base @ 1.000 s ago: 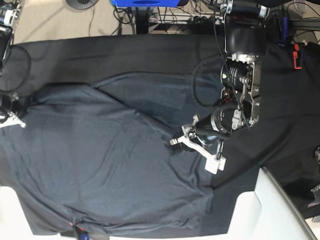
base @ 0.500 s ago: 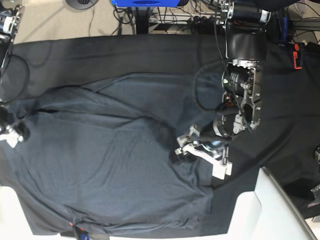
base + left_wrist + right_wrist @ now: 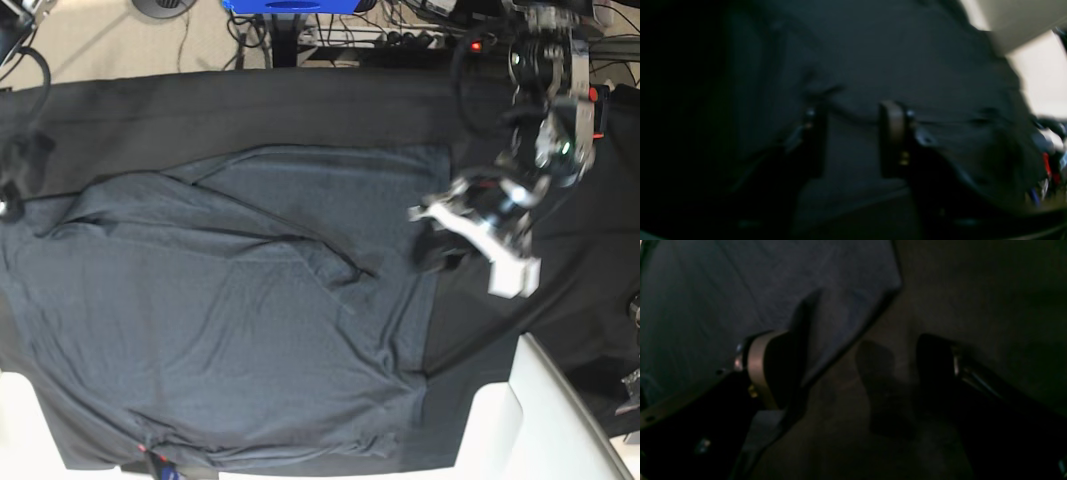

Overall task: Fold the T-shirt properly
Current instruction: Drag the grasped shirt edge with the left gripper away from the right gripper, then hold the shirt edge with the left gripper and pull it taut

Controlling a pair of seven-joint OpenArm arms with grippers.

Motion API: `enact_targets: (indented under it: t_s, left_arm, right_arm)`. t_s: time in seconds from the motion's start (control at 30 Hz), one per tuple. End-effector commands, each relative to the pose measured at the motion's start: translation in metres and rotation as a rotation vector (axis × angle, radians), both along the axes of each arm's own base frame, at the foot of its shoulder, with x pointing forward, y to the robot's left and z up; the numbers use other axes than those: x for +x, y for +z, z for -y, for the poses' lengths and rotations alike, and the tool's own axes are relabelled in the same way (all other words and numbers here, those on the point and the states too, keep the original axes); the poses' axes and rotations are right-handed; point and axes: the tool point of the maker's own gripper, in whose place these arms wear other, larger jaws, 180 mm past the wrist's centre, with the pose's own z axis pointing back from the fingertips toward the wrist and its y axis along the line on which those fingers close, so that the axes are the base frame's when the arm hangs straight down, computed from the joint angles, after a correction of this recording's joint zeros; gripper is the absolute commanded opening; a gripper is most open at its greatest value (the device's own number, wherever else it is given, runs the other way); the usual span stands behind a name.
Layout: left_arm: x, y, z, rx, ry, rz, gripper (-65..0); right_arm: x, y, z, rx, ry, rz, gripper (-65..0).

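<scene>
The T-shirt (image 3: 240, 310) lies spread and creased over the black tablecloth (image 3: 300, 100). The left gripper (image 3: 470, 235) hangs just off its edge, nothing between the jaws that I can make out — the blurred wrist view shows a gap, so they stand apart, though not wide. In its own wrist view the right gripper (image 3: 853, 366) is spread wide and empty — one finger (image 3: 763, 363) over the shirt's edge, the other over bare tablecloth.
</scene>
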Motion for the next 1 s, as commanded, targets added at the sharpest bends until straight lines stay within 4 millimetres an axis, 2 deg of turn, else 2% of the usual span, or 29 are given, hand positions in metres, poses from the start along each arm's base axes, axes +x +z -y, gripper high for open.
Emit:
enact_targets:
  t_s: [0.0,0.07,0.17,0.23,0.33,0.43,0.6,0.67,0.77,0.87,0.97]
  left_arm:
    - [-0.004,0.002,-0.004,-0.042,0.028,0.007,-55.3]
    - [-0.016,-0.013,-0.023,-0.073,0.104,-0.043,-62.9]
    - [-0.032,-0.041,-0.041,-0.146,0.194,-0.13,-64.3]
    - [-0.043,-0.062,-0.048,-0.193,0.232,-0.196,-59.4]
    - [-0.059,-0.079,-0.056,-0.22,0.254,-0.259,-45.7]
    - [-0.07,-0.085,-0.057,-0.218,0.258,-0.283,-36.9]
    - [-0.083,-0.093,-0.058,-0.214,0.263,-0.317,-29.9]
    - [-0.088,-0.095,-0.058,-0.213,0.264,-0.327,-25.3]
    - [-0.09,-0.096,-0.056,-0.215,0.263,-0.333,-20.4]
    - [-0.092,-0.094,-0.055,-0.214,0.258,-0.329,-20.1]
    - [-0.093,-0.093,-0.055,-0.213,0.256,-0.328,-20.2]
  right_arm:
    - [0.01,0.013,0.016,-0.017,-0.02,0.051,-11.4]
    - [0.006,-0.002,0.015,0.035,-0.039,0.04,-11.4]
    - [0.012,-0.008,0.018,0.061,-0.038,0.045,-11.4]
    - [0.018,-0.011,0.016,0.081,-0.048,0.058,-11.4]
    - [0.021,-0.019,0.009,0.121,-0.06,0.051,-11.4]
    - [0.026,-0.019,0.007,0.133,-0.062,0.057,-11.4]
    - [0.034,-0.014,0.008,0.128,-0.064,0.078,-11.6]
    - [0.04,-0.014,0.006,0.11,-0.051,0.085,-12.0]
    - [0.049,-0.016,-0.006,0.083,0.014,0.071,-19.2]
    - [0.053,-0.017,-0.011,0.07,0.023,0.082,-26.4]
    - [0.056,-0.015,-0.008,0.056,0.007,0.103,-29.9]
